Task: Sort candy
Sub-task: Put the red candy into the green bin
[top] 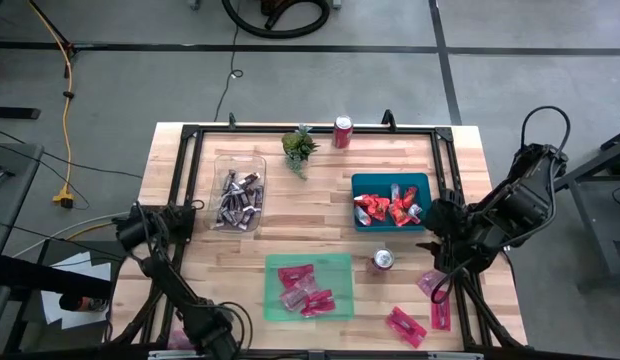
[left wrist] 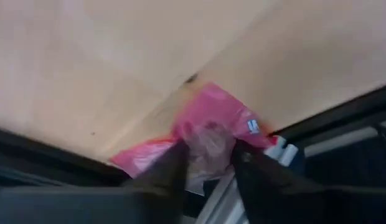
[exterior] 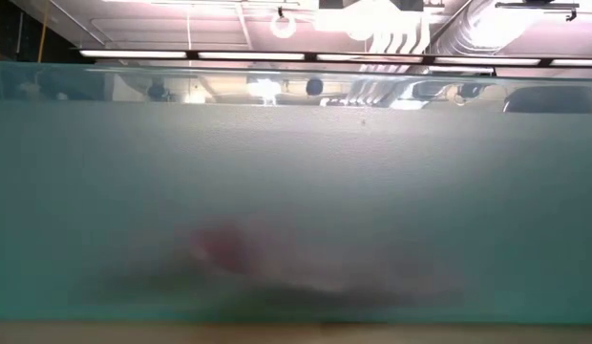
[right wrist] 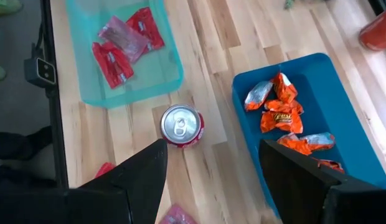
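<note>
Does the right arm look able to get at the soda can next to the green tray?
Probably yes: the right gripper hangs open high above the soda can, with bare table around it and nothing between.

Left gripper (left wrist: 208, 165) low at the near-left corner, fingers part-spread; right gripper (right wrist: 211, 168) wide, raised
</note>
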Motion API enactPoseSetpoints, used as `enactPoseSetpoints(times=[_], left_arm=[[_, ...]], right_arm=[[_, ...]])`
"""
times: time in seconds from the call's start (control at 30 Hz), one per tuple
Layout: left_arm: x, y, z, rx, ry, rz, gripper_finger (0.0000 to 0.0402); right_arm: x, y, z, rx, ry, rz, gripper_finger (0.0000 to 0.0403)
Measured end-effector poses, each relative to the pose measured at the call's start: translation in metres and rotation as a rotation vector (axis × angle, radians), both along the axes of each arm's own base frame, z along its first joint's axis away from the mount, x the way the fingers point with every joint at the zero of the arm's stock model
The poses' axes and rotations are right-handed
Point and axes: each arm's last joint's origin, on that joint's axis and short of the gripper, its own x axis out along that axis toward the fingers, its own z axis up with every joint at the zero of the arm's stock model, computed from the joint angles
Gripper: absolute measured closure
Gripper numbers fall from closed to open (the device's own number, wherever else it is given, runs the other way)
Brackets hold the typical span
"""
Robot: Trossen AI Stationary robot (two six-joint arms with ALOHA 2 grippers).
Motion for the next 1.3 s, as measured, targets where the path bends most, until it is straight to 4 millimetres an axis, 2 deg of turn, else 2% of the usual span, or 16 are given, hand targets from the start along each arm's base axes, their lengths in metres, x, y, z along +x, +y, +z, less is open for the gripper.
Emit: enactPoseSetpoints(times=[0.07, 0.13, 0.23, 0.37, 0.43, 0.53, 0.67, 0.73, 0.9, 1.03, 1.13, 1.3], left_arm=[[0.005, 0.003, 0.002, -0.014, -0.037, -0.017, 0.0354], [0.013, 0.011, 0.011, 0.021, -0.129, -0.019, 0.0383], [0.025, 0.037, 0.035, 0.164, -0.281, -0.005, 0.0387], [0.039, 0.085, 0.087, 0.296, -0.495, 0.012, 0.0396], [0.051, 0.108, 0.112, 0.313, -0.652, 0.05, 0.0398], [0.076, 0.137, 0.147, 0.251, -0.884, 0.103, 0.04], [0.109, 0.15, 0.185, 0.222, -1.08, -0.02, 0.0401], [0.129, 0.149, 0.193, 0.241, -1.12, -0.108, 0.0401], [0.181, 0.127, 0.177, 0.237, -1.069, -0.401, 0.0401], [0.207, 0.109, 0.145, 0.286, -0.943, -0.593, 0.0401], [0.215, 0.1, 0.12, 0.308, -0.847, -0.656, 0.0401], [0.214, 0.087, 0.077, 0.316, -0.691, -0.711, 0.0398]], right_arm=[[0.0, 0.0, 0.0, 0.006, 0.007, 0.005, 0.0155], [0.0, 0.0, 0.0, 0.008, 0.008, 0.006, 0.0155], [0.0, 0.0, 0.0, 0.003, 0.004, 0.003, 0.0155], [0.0, 0.0, 0.0, -0.013, -0.012, -0.005, 0.0155], [0.0, -0.001, 0.0, -0.02, -0.019, -0.009, 0.0155], [0.0, -0.001, 0.0, -0.02, -0.019, -0.009, 0.0155], [0.0, -0.001, 0.0, -0.024, -0.015, -0.009, 0.0155], [0.0, -0.001, 0.0, -0.024, -0.015, -0.01, 0.0155], [0.0, -0.001, 0.0, -0.034, -0.025, -0.015, 0.0155], [0.001, -0.002, 0.0, -0.042, -0.033, -0.019, 0.0155], [0.001, -0.002, 0.0, -0.043, -0.032, -0.019, 0.0155], [0.001, -0.002, 0.0, -0.043, -0.033, -0.02, 0.0155]])
